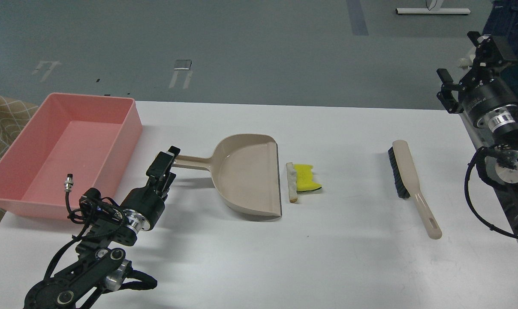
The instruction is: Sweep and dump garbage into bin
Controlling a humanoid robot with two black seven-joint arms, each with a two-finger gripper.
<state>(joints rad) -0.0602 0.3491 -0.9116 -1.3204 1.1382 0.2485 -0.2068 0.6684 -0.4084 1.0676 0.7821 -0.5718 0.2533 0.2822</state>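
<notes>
Nearest, at the lower left, the left arm reaches up toward the dustpan's handle. The left gripper [168, 161] sits at the tip of that handle [192, 162]; its dark fingers overlap the handle end, and I cannot tell whether they are pinching it or only flanking it.

On the white table [327, 257], near the middle, lies the beige dustpan [248, 174], its open lip facing right. Just beside that lip rests the garbage: a thin whitish bread-like slab [291, 182] with a tan edge, lying parallel to the lip, and touching its right side a small yellow sponge [307, 177] with a dark underside. Both look light; the sponge is likely soft and springy and may roll or hop under bristles, while the slab seems stiffer and could crumble, so a low, gentle push leftward suits them.

To the right lies the brush [407, 180], bristles at the far end, the slim rigid handle [428, 219] pointing near; that handle is the sensible place to grasp.

At the left the pink bin [128, 128] stands empty, a stiff plastic tub.

Far right, the right gripper [450, 92] hangs off the table edge, its fingers spread, holding nothing.
</notes>
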